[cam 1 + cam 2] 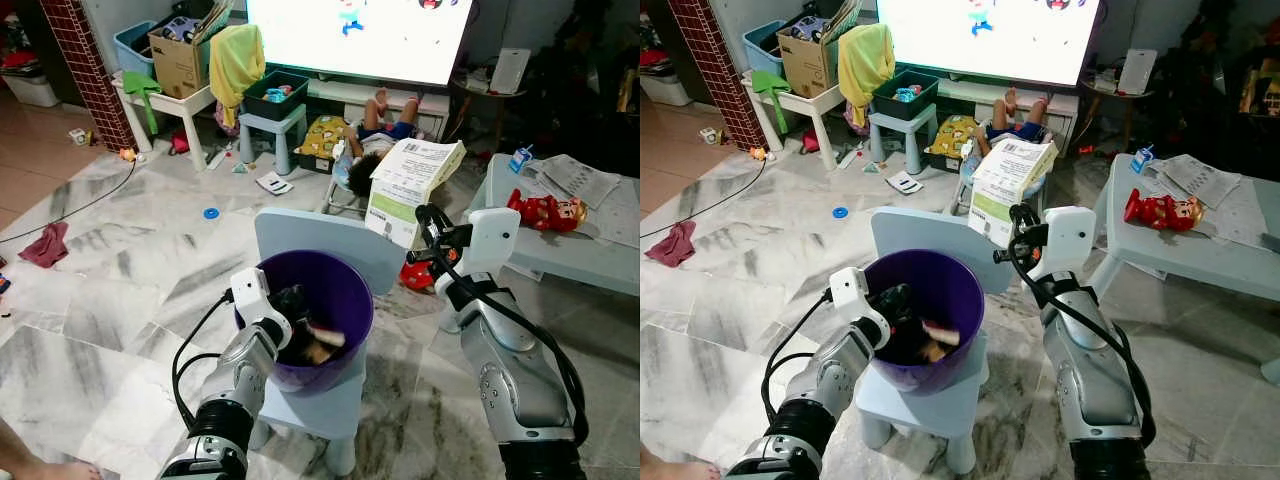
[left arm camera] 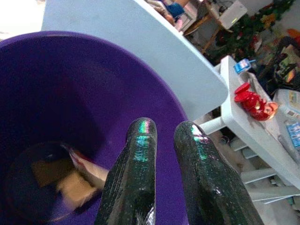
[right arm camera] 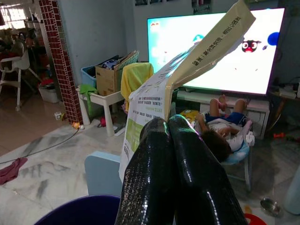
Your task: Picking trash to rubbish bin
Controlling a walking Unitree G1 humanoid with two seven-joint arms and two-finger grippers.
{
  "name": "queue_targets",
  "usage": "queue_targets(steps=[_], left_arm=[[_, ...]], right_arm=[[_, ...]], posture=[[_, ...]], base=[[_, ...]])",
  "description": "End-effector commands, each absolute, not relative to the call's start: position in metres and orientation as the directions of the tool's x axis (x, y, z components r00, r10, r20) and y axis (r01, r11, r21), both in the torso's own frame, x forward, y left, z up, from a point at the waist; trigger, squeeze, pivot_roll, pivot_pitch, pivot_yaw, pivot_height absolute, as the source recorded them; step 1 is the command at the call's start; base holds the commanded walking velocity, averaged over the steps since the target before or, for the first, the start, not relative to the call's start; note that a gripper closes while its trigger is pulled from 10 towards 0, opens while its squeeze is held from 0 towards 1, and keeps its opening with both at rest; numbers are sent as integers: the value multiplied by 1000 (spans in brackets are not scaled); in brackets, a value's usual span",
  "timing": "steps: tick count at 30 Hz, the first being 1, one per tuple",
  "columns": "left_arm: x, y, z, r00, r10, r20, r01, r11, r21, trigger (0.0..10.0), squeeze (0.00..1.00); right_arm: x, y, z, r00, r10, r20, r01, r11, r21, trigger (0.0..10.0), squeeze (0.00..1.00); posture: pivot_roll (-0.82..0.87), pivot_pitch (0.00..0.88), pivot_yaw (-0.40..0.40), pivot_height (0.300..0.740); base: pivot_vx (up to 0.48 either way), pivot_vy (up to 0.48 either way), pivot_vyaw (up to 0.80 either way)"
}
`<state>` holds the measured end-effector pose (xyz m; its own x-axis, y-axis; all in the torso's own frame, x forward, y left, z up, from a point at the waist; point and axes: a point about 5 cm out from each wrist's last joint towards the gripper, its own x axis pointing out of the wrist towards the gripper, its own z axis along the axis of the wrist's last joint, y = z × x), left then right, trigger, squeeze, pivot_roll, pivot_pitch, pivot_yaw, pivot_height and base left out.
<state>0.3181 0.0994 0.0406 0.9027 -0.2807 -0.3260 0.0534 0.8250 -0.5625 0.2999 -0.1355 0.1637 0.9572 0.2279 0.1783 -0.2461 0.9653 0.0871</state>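
On the marble floor [image 1: 90,330] before the television [image 1: 360,35], my purple bin [image 1: 345,300] sits on a pale-blue chair [image 1: 320,400], my narrowly parted left claw [image 1: 290,303] dipping inside it, while my right claw [image 1: 425,220] pinches a paper carton [image 1: 405,190] above the rim.

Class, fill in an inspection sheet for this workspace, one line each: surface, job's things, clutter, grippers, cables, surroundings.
Surface: pale blue chair on a marble floor.
Job's things: purple bin on the chair seat, scraps inside; flattened carton held above its rim.
Clutter: red cloth, blue disc, red toy on the grey table.
Grippers: left gripper inside the bin, fingers slightly apart, empty; right gripper shut on the carton.
Cables: black cord across the floor.
Surroundings: lit screen; a child lying below it.
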Motion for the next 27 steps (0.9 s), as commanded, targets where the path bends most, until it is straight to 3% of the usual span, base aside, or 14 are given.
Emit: queue_targets(steps=[1,6,11,18,27], left_arm=[[317,107,40,910,-250,-330,53,861,-506,10000,1000],[311,116,48,927,-242,-287,118,913,-390,10000,1000],[272,136,70,940,-306,-152,274,941,-200,10000,1000],[230,156,82,955,-270,-119,263,962,-76,10000,1000],[214,170,90,950,-274,-151,274,962,-21,10000,1000]], right_arm=[[300,-138,170,957,212,196,-232,969,86,0,0],[303,-137,167,959,209,190,-230,968,97,0,0],[321,-117,139,965,235,112,-250,957,146,0,0],[324,-88,99,944,331,-21,-325,935,142,0,0],[316,-74,58,900,406,-161,-398,914,80,0,0]], posture=[[-92,78,-45,740],[-52,81,-46,740],[51,93,-43,740],[139,96,-44,740],[173,97,-25,740]], base=[[0,0,0],[0,0,0],[0,0,0],[0,0,0],[0,0,0]])
